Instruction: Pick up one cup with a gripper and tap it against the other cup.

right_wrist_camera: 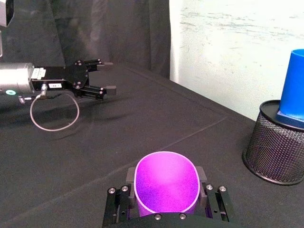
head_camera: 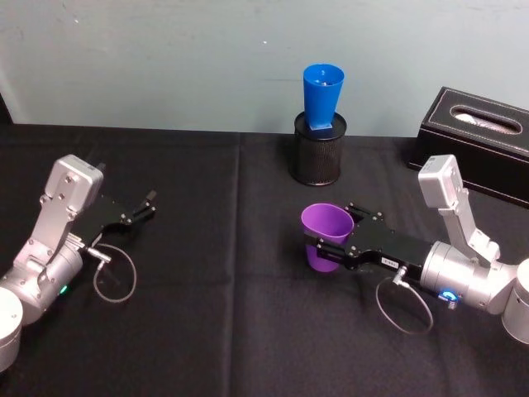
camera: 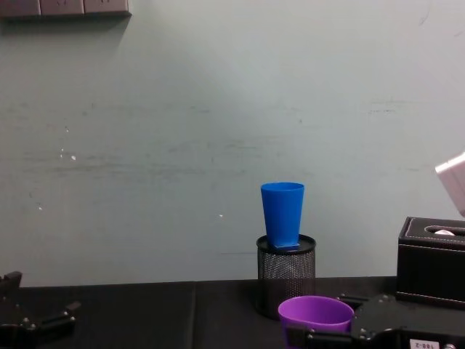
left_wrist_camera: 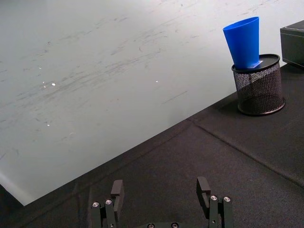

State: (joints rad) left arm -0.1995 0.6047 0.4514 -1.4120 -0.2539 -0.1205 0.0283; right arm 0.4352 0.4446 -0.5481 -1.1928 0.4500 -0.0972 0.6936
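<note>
You are in the set-down step: your right gripper [head_camera: 328, 243] pinches the purple cup [head_camera: 326, 236] between its 2 jaws, upright, low over the black tablecloth [head_camera: 207, 331]. Next, lower it to the table and let go. Your left gripper [head_camera: 139, 210] idles, spread.

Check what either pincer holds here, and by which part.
The right pincer grips the purple cup around its body below the rim. The left pincer is open, holding nothing.

light: even, soft | shadows: faint | glare: none | focus: sharp
</note>
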